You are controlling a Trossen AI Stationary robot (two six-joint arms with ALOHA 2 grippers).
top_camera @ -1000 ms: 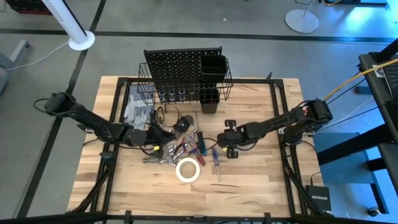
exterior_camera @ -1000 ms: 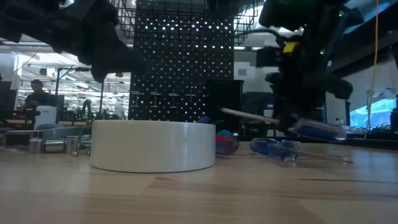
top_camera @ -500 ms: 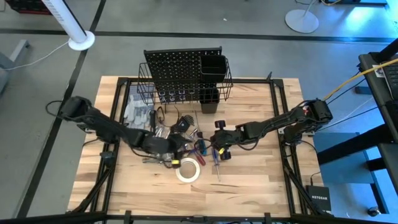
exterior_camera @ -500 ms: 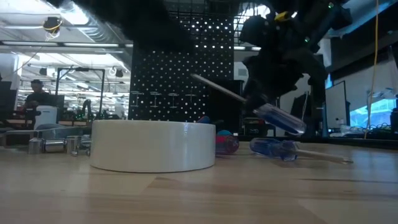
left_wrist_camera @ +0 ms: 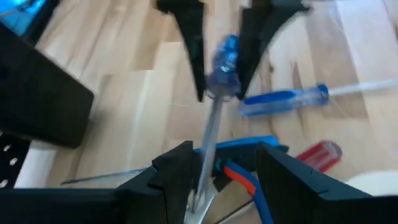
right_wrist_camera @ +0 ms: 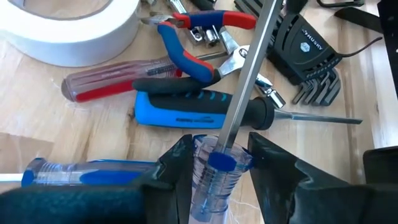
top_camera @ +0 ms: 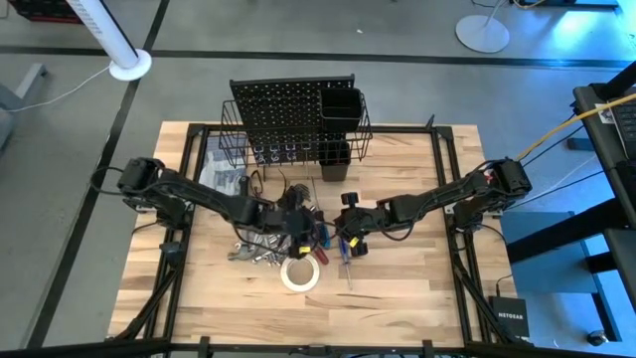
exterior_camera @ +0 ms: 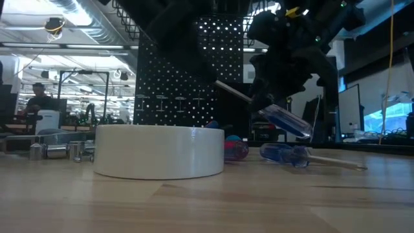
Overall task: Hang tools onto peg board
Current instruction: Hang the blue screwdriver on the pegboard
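- The right end effector is clamped on the clear blue handle of a screwdriver, held up off the bench near the middle, with the steel shaft pointing toward the left arm.
- The left end effector stands wide, one finger on each side of that shaft near its tip; whether the fingers touch it cannot be told.
- In the low view the screwdriver hangs tilted, handle low, in front of the peg board.
- The peg board stands upright at the far edge of the bench, with a wire basket and a square cup on it.
- The other tools lie in a heap under the two end effectors: a second blue screwdriver, a red-handled screwdriver, pliers with red and blue grips, a blue and black handle and a set of hex keys.
- The white tape roll lies flat just in front of the heap.
- Grey gloves lie beside the board's left end.
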